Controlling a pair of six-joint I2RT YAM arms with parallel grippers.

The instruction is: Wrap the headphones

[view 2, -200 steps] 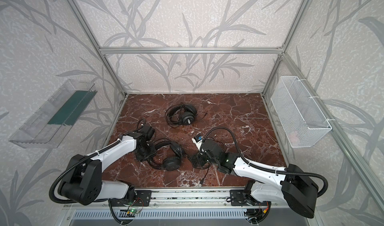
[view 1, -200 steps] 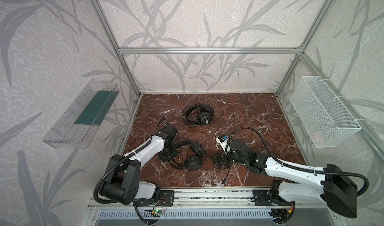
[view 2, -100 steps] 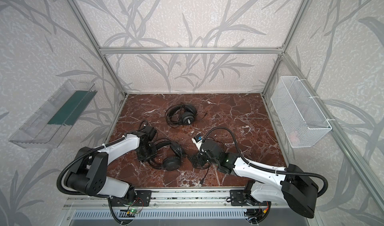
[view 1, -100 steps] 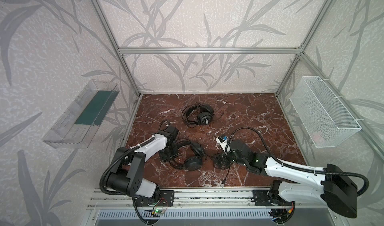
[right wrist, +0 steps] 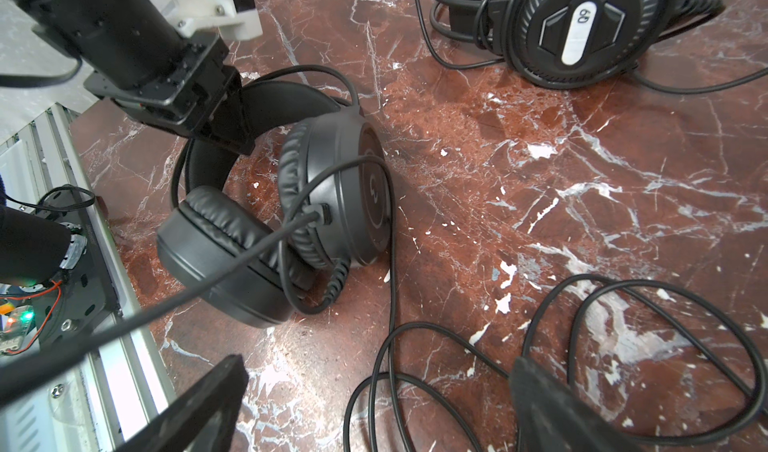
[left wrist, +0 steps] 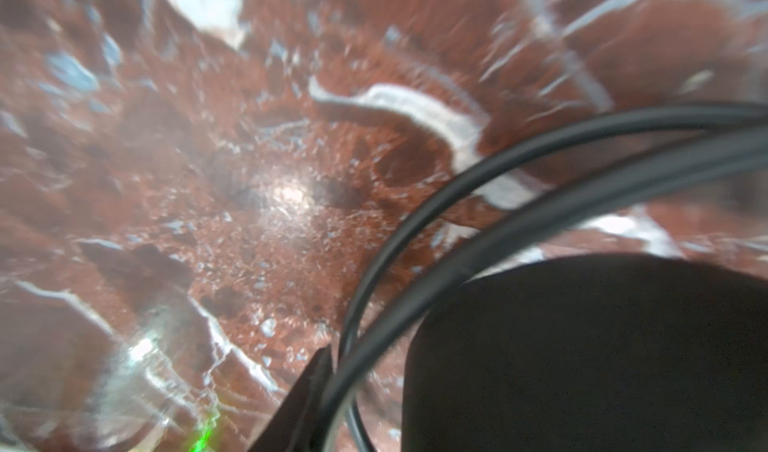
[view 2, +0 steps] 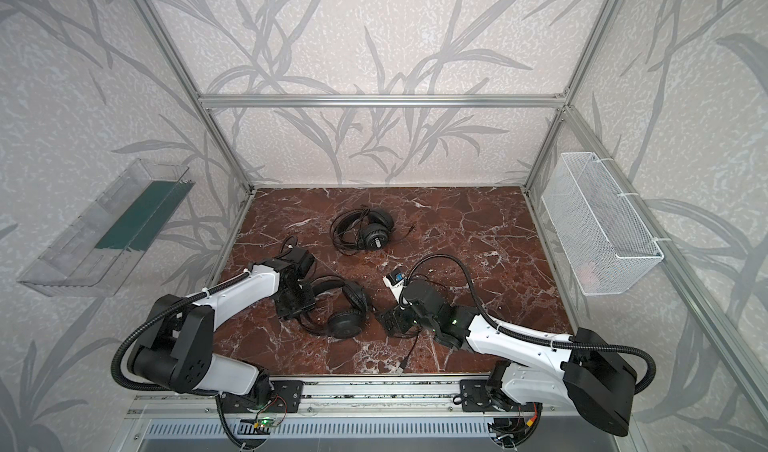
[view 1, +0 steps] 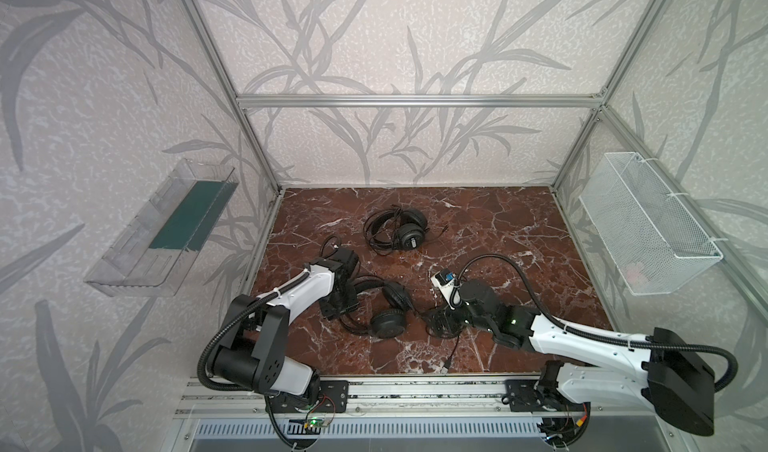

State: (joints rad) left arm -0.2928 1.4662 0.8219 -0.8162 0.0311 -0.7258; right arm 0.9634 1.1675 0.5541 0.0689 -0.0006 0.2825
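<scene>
Black headphones (view 1: pixel 388 310) lie front-centre on the table (view 1: pixel 519 242), loose cable (right wrist: pixel 392 288) coiled beside. Left tool (view 1: pixel 337 306) sits at the headband (right wrist: pixel 291 96), grip unclear; right tool (right wrist: pixel 378 371) gapes over the coils. Pinch one strand, pin the headband, wind snugly round it.

Overhead stereo pair, close wrist cameras

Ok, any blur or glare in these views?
Left wrist view: motion-smeared throughout, glare spot on the marble table, cables soft. Right wrist view: near headphones sharp, right fingers at the frame edge out of focus. Both top views: sharp, evenly lit.
</scene>
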